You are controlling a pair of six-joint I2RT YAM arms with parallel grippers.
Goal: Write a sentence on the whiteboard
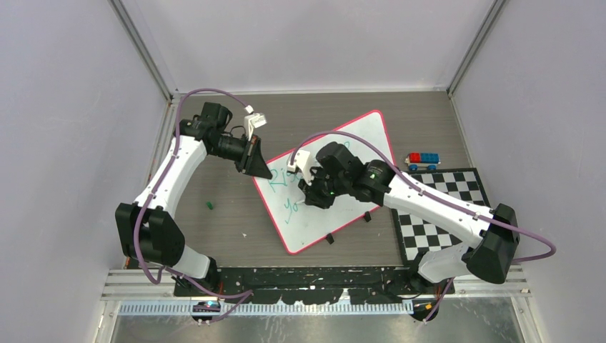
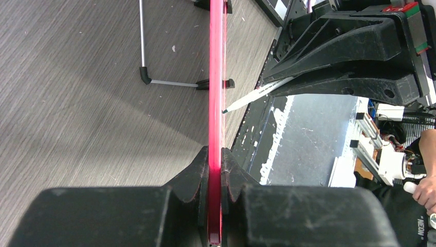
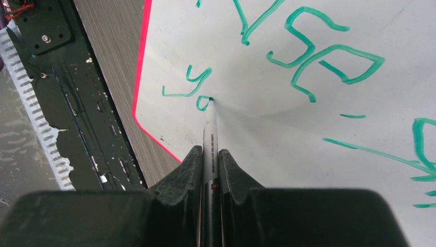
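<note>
1. Whiteboard (image 1: 357, 139) position: it stands propped at a tilt on the table (image 1: 214, 236), between my two grippers. My left gripper (image 2: 215, 154) is closed narrow on its pink-red rim. My right gripper (image 3: 210, 154) is clamped round a marker (image 3: 210, 128), whose tip touches the board just ahead of the jaws.
2. Progress, judged: the sentence (image 3: 308, 56) has teal words ahead and to the right of my right jaws. A second line shows only "y" and an unfinished "o" at the tip, so much writing remains.
3. Risk: my left jaws pinch only the thin rim. A sideways push from the marker could pivot the board and skew the letters.
4. Risk: the marker is held by its barrel alone. Too much pressure could slide it back through the jaws, and too little would break the stroke.
5. Risk: my right jaws ride clear of the fresh ink but could smear it if they drop.
6. Risk: the tip works near a rounded corner, with the rim just left of my right jaws. A stray stroke could run off the board.
7. Surface and room: the table is grey wood-grain, with pale walls on three sides. A checkerboard mat (image 1: 443, 207) and a toy block vehicle (image 1: 421, 161) sit well to the outer side of my right jaws. The board does not rest flat.
</note>
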